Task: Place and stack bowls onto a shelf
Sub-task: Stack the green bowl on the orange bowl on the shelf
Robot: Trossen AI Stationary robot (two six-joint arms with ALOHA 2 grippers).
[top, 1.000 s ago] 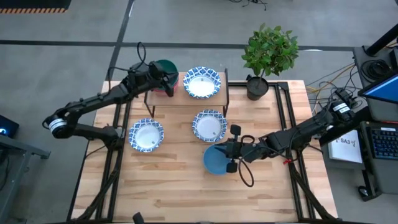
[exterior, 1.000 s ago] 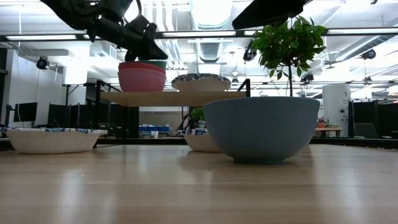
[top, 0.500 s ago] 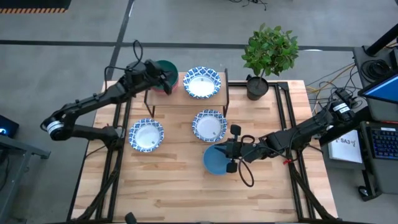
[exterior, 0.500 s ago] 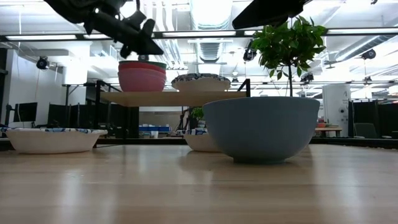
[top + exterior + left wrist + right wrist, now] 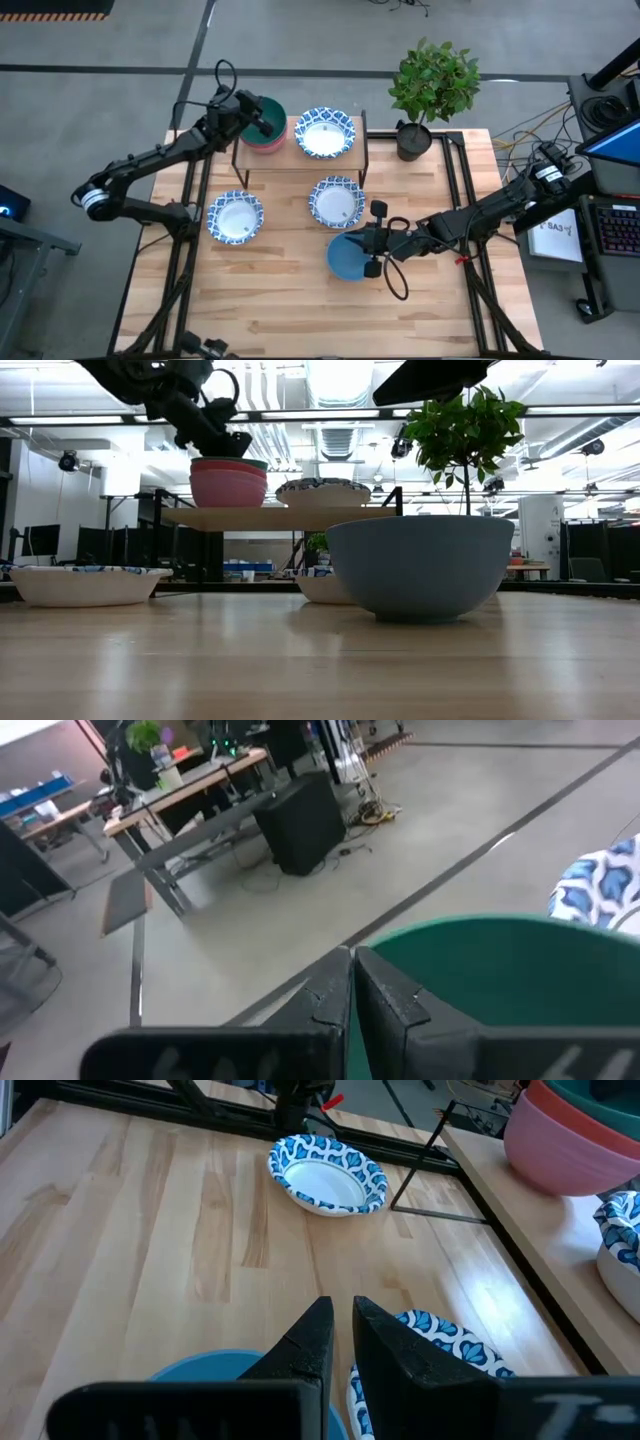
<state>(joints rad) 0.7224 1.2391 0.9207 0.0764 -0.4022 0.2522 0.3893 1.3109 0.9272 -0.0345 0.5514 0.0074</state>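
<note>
Wooden tabletop (image 5: 290, 300) is carrying the shelf (image 5: 300, 162) at its far edge. Left gripper (image 5: 262, 124) is hovering over the stacked plain bowls (image 5: 228, 482) on the shelf's left half, fingers pressed together and holding nothing. A patterned bowl (image 5: 324, 132) is sitting beside that stack. Right gripper (image 5: 368, 243) is hovering above the blue bowl (image 5: 346, 258), which is resting on the tabletop near two more patterned bowls (image 5: 336, 203).

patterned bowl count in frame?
3. One sits on the shelf at, beside the stacked plain bowls. Two rest on the table: and. A fourth could be nested out of sight.
</note>
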